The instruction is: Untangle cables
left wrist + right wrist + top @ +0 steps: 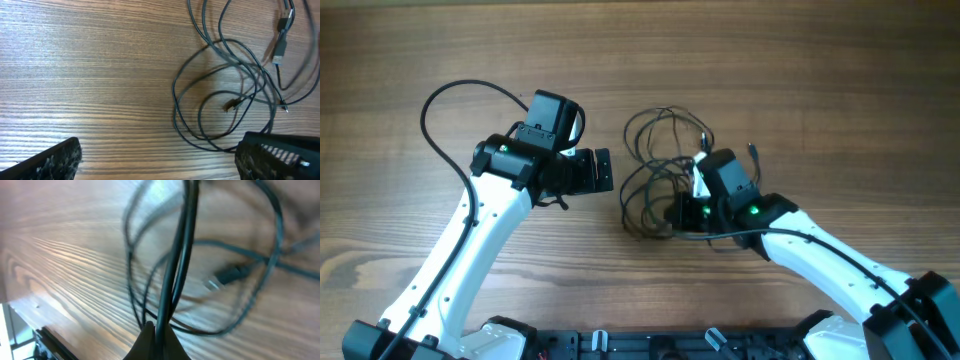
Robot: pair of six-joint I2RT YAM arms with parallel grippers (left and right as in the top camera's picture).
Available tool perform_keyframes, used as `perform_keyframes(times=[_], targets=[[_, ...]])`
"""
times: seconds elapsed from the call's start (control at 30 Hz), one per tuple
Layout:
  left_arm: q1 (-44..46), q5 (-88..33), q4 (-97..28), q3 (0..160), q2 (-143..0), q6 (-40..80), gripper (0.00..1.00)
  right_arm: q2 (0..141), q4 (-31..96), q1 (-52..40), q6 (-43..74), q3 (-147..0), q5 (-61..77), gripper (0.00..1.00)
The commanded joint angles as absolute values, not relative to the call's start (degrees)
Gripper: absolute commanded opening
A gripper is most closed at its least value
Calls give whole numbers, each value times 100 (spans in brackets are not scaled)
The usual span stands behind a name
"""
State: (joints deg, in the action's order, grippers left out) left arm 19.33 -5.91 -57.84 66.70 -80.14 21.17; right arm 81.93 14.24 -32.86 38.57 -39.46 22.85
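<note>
We note the right gripper point(156, 336) clamped on thin dark tangled cables point(175, 270). The left gripper point(603, 170) has its jaws apart, cables just beyond them.

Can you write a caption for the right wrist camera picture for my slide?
Right gripper pinching dark cable strands over a wooden table, a blurry plug behind.

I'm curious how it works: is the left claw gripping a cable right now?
No, the left gripper has its fingers wide apart over the bare table, and no strand of the cables lies between them.
</note>
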Motion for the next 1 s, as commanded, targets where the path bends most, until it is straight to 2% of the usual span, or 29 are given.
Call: perform_keyframes(times=[0.0, 0.03, 0.07, 0.1, 0.13, 0.3, 0.4, 0.47, 0.6, 0.73, 0.8, 0.87, 0.97], targets=[[1927, -655, -5819, 6630, -8027, 2165, 100, 8217, 1146, -3293, 3489, -4584, 2200, 5], [1927, -655, -5828, 6630, -8027, 2165, 100, 8217, 1114, -3293, 3483, -4731, 2237, 23], [1927, -655, -5826, 6630, -8027, 2165, 100, 8217, 1118, -3295, 3437, -4871, 2231, 55], [1927, -655, -5826, 6630, -8027, 2165, 100, 8217, 1118, -3295, 3428, -4908, 2228, 95], [1927, -655, -5826, 6630, -8027, 2167, 100, 8219, 1251, -3293, 3430, -4908, 2171, 100], [1927, -655, -5804, 6630, -8027, 2167, 100, 8221, 3135, -3295, 3448, -4906, 945, 100], [1927, -655, -5760, 6630, -8027, 2167, 100, 8232, 3568, -3295, 3448, -4869, 919, 100], [1927, -655, -5760, 6630, -8027, 2167, 100, 8235, 3516, -3295, 3452, -4827, 919, 100], [1927, -655, -5765, 6630, -8027, 2167, 100, 8385, 2877, -3295, 3450, -4827, 913, 82], [1927, -657, -5776, 6630, -8027, 2167, 100, 8855, 2176, -3293, 3345, -4825, 250, 74], [1927, -655, -5841, 6630, -8027, 2165, 100, 9251, 1791, -3293, 2383, -4825, -176, 76], [1927, -652, -5881, 6630, -8027, 2141, 100, 9585, 1452, -3293, 1164, -4825, -528, 84], [1927, -655, -5872, 6630, -8027, 2143, 100, 9765, 974, -3293, 550, -4825, -810, 91]])
